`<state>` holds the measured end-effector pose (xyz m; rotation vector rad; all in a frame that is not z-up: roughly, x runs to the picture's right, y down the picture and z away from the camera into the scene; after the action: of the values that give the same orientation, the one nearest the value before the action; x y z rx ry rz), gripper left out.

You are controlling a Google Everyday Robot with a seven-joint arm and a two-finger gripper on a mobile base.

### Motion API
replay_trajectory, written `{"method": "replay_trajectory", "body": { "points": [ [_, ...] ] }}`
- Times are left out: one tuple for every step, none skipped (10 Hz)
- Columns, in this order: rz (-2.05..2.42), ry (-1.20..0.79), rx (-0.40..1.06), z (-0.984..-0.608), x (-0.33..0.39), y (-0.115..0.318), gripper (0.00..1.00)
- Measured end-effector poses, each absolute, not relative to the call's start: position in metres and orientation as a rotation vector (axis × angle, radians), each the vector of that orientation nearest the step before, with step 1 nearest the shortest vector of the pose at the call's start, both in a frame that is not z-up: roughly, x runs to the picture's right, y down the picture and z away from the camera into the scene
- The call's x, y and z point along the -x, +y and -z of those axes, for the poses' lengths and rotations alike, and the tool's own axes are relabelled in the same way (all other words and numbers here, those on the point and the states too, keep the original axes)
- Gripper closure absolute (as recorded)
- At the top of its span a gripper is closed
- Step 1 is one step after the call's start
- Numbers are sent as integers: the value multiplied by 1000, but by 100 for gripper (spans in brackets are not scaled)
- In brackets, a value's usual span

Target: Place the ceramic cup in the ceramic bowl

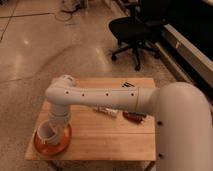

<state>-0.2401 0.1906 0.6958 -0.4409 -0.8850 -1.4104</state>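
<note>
The ceramic cup (pixel 47 132) is a small plain white tumbler, tilted, sitting low inside the ceramic bowl (pixel 61 145), a shallow orange-red dish at the front left of the wooden table (pixel 107 135). My gripper (pixel 56 126) is at the end of the white arm, right over the cup and the bowl, mostly hidden behind the wrist. The cup seems to rest against or in the gripper; I cannot tell whether it touches the bowl's floor.
A white patterned bottle (pixel 105 111) and a reddish-brown item (pixel 134 116) lie behind the arm at the table's middle. A small black object (pixel 128 85) sits near the far edge. A black office chair (pixel 134 30) stands on the floor beyond the table.
</note>
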Motion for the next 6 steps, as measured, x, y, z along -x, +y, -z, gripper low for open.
{"method": "replay_trajectory", "body": {
  "points": [
    [1411,-881,440,-699,245,191,44],
    [1405,-873,437,-703,251,189,32],
    [1398,-866,435,-706,254,186,25],
    [1393,-860,433,-708,255,184,22],
    [1388,-849,435,-710,256,182,22],
    [1387,-842,439,-711,256,182,22]
  ]
}}
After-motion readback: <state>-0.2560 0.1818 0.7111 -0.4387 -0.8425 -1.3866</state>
